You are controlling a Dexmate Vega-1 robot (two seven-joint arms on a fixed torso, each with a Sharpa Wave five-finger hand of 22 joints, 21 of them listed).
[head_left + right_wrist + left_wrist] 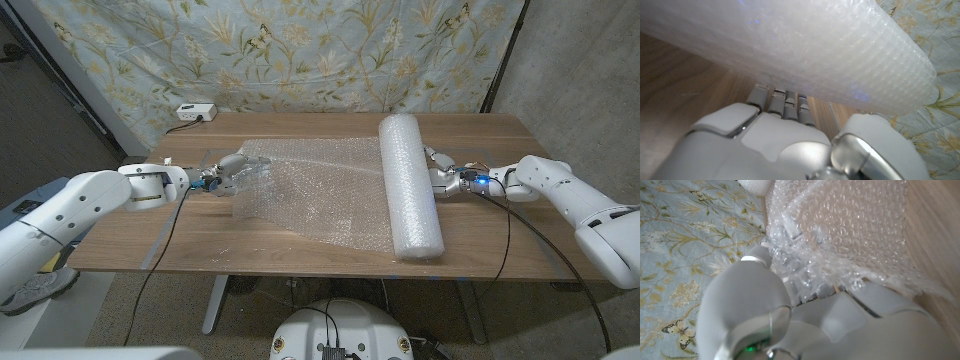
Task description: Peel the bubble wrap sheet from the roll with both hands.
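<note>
A thick white bubble wrap roll lies front to back on the right part of the wooden table. Its clear sheet is unrolled to the left across the tabletop. My left hand grips the sheet's crumpled left edge and lifts it slightly. In the left wrist view that hand has the bubbled sheet bunched in its fingers. My right hand is against the roll's right side. In the right wrist view its fingers reach straight out to the base of the roll, holding nothing.
A white power box sits at the table's back left edge. A floral cloth hangs behind the table. A black cable trails from my left arm over the table's front left.
</note>
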